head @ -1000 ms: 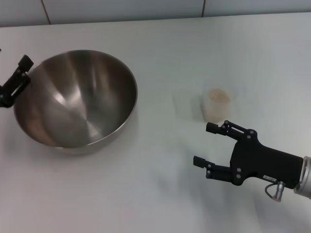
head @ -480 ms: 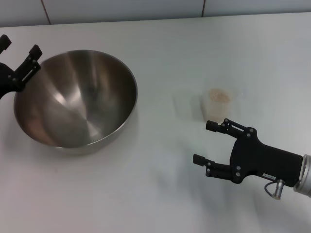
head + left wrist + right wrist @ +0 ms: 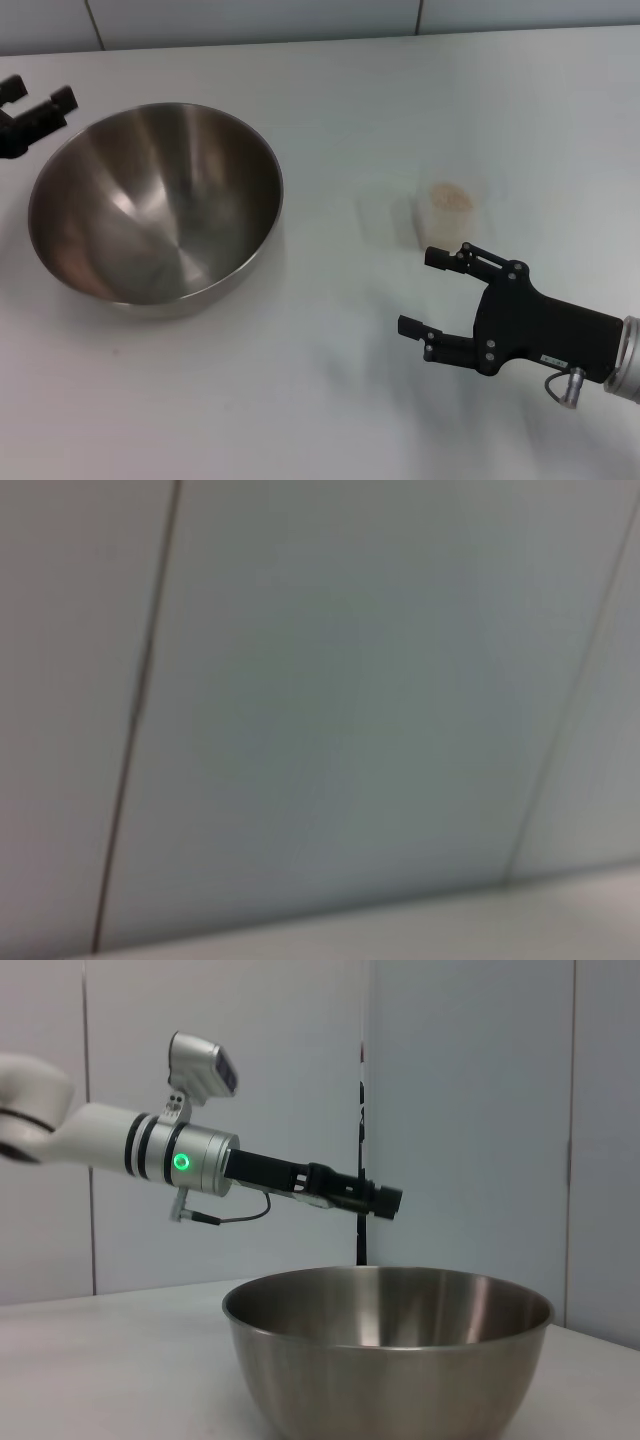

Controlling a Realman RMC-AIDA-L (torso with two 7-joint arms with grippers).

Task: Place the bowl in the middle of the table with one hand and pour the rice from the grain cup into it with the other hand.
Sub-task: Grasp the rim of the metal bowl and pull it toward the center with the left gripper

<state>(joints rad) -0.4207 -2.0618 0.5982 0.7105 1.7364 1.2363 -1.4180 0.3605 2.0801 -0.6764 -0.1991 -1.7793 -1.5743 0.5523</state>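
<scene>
1. Bowl [image 3: 155, 205] sits on the table [image 3: 330, 120], toward the robot's left of the work area, upright, steel inside bare. Right wrist view shows it side-on [image 3: 388, 1350], rim level.

2. Left gripper [image 3: 32, 106] is at the far left edge of the head view, just beyond the bowl's rim and apart from it. Two finger tips show with a gap between them: fingers spread, holding nothing. In the right wrist view it [image 3: 385, 1200] hangs above the bowl's rim, clear of the metal, with its arm reaching in level from the side.

3. Left wrist view gives only pale wall panels [image 3: 330, 710] with thin seams, and a strip of table edge at the base (no bowl, no fingers in that picture).

4. Cup [image 3: 450, 213] stands upright on the table to the robot's right of the bowl, well apart from it. Rice [image 3: 451, 196] shows as a pale heap near its rim.

5. Right gripper [image 3: 432, 292] is low over the table on the near side of the cup, near it but not touching. Fingers point toward the bowl's side; jaws wide apart, nothing between them. The upper finger tip lies just below the cup's base in the head view.

6. A faint pale patch lies on the table just beside the cup, on the bowl's side; cannot tell what it is.

7. Grey wall panels [image 3: 250, 18] run along the table's far edge.
</scene>
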